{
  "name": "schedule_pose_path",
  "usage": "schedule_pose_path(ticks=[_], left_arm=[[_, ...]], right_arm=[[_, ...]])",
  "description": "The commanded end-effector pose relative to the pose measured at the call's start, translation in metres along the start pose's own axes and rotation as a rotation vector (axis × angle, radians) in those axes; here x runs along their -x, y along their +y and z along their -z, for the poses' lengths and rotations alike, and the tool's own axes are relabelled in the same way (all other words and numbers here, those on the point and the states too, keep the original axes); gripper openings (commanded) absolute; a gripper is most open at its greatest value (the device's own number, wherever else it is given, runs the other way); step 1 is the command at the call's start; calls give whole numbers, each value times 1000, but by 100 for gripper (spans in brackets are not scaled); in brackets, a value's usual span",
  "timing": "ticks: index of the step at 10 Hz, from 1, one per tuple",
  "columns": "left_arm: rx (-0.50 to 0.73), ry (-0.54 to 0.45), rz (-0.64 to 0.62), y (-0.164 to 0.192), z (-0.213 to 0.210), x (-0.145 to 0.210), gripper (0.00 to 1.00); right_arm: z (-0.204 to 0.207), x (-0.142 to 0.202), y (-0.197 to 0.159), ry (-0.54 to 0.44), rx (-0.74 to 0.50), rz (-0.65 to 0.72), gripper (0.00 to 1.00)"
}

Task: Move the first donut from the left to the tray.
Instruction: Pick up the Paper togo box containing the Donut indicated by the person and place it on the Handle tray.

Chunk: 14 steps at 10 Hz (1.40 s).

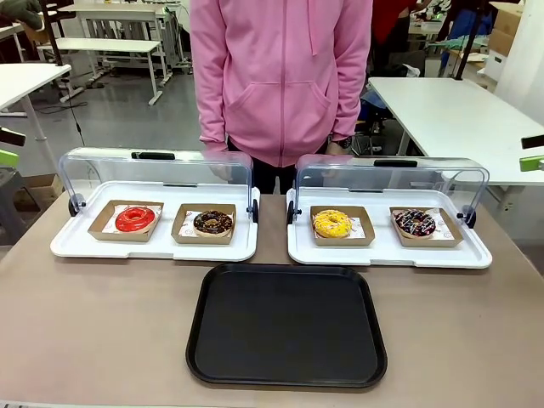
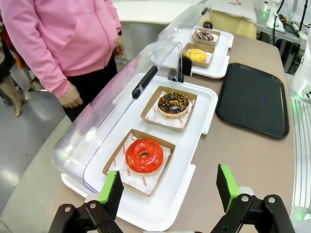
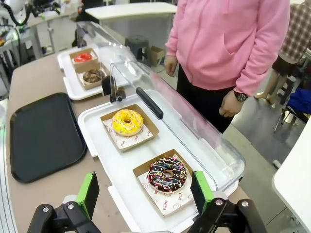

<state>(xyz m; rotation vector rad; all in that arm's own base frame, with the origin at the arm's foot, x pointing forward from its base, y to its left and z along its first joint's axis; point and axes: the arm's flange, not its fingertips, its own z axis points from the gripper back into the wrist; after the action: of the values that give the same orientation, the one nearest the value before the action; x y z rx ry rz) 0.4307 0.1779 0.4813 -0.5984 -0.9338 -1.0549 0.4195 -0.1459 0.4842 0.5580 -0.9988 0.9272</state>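
Table (image 1: 102,340) bears tray (image 1: 286,327) — and two display trays (image 1: 153,249).

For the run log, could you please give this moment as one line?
donut: in white tray, untouched | black tray: no donut yet | left gripper: open, facing donut | right gripper: open

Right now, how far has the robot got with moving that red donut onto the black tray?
Nothing is done yet: the glossy red-glazed ring donut sits in its cardboard holder on the white display tray, not on the large flat black plastic tray. In hand: the left claw hangs open near the donut, touching nothing. Left: grip, lift, carry, set down.
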Motion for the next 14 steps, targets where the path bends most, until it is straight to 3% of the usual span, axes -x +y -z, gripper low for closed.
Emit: schedule_pose_path(ticks=[1,14], left_arm=[[6,-20,4,-1,1,1,100],[6,-20,4,-1,1,1,100]], right_arm=[[2,0,0,-26,0,-6,100],[2,0,0,-26,0,-6,100]])
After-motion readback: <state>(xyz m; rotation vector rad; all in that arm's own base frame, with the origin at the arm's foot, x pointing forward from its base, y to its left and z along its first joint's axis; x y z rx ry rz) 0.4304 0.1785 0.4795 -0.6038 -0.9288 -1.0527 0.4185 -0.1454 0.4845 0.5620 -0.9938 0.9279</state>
